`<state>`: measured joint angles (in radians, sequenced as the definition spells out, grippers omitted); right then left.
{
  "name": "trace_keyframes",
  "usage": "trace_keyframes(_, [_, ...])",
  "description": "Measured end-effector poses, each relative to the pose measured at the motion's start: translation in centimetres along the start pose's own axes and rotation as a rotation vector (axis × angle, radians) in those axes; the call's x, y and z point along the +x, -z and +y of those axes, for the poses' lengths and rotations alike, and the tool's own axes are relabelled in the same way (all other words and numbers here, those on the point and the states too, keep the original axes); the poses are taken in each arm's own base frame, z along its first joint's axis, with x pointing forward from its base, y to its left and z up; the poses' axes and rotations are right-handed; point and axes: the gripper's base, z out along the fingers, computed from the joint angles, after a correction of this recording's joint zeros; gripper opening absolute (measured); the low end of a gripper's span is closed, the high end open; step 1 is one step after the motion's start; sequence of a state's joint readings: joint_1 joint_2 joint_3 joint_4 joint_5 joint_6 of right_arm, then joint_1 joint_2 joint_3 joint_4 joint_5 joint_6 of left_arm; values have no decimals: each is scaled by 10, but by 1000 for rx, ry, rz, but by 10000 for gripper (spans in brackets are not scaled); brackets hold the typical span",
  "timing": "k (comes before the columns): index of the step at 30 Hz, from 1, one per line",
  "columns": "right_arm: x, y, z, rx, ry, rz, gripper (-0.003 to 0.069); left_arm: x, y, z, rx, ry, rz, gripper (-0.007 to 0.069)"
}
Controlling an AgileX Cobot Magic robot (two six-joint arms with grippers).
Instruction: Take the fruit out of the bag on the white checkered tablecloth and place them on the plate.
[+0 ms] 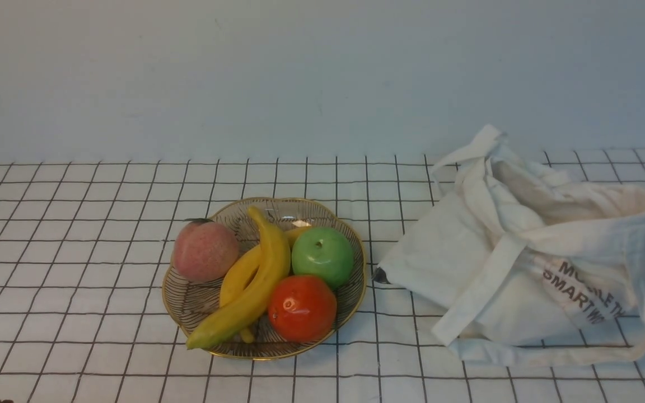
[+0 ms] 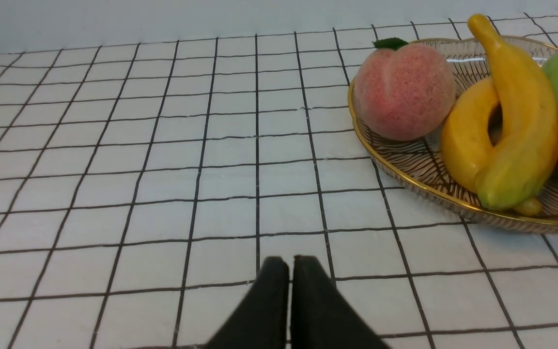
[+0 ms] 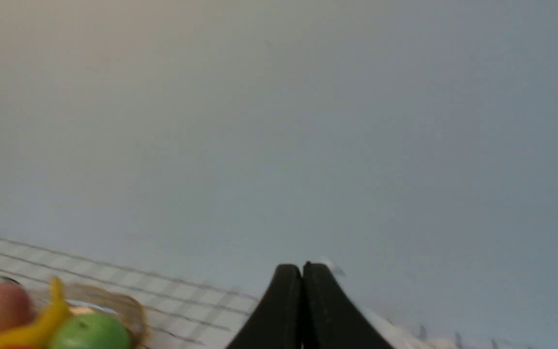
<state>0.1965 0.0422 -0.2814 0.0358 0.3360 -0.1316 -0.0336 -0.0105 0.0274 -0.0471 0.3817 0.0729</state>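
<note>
The long pale-yellow banana (image 1: 258,282) with a greenish tip lies in the gold-rimmed glass plate (image 1: 194,305) on the white checkered tablecloth (image 1: 76,280). The cream bag (image 1: 524,263) slumps to the plate's right, its mouth gaping, and only cloth shows inside. Neither gripper appears in the front view. In the left wrist view my left gripper (image 2: 290,264) is shut and empty above bare cloth, with the plate (image 2: 414,169) and banana (image 2: 516,135) off to one side. My right gripper (image 3: 302,267) is shut with nothing in it and faces the wall.
Sharing the plate are a pink peach (image 1: 205,250), a shorter orange-yellow banana (image 1: 235,277), a green apple (image 1: 322,256) and a round red-orange fruit (image 1: 302,308). A pale wall (image 1: 322,73) rises behind the table.
</note>
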Motion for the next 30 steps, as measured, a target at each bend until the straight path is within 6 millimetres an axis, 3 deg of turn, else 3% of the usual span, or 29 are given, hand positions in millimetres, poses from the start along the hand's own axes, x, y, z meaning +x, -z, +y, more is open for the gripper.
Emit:
trace_keyframes(1, [0, 0, 0, 0, 0, 0, -14, 0, 0, 0, 0, 0, 0, -8])
trace_keyframes(2, [22, -3, -1, 70, 20, 63, -14, 0, 0, 0, 0, 0, 0, -8])
trace_keyframes(5, [62, -5, -2, 160, 39, 170, -14, 0, 0, 0, 0, 0, 0, -8])
trace_keyframes(9, [103, -4, -1, 191, 24, 319, -14, 0, 0, 0, 0, 0, 0, -8])
trace_keyframes(30, [104, -3, -1, 194, 21, 337, -14, 0, 0, 0, 0, 0, 0, -8])
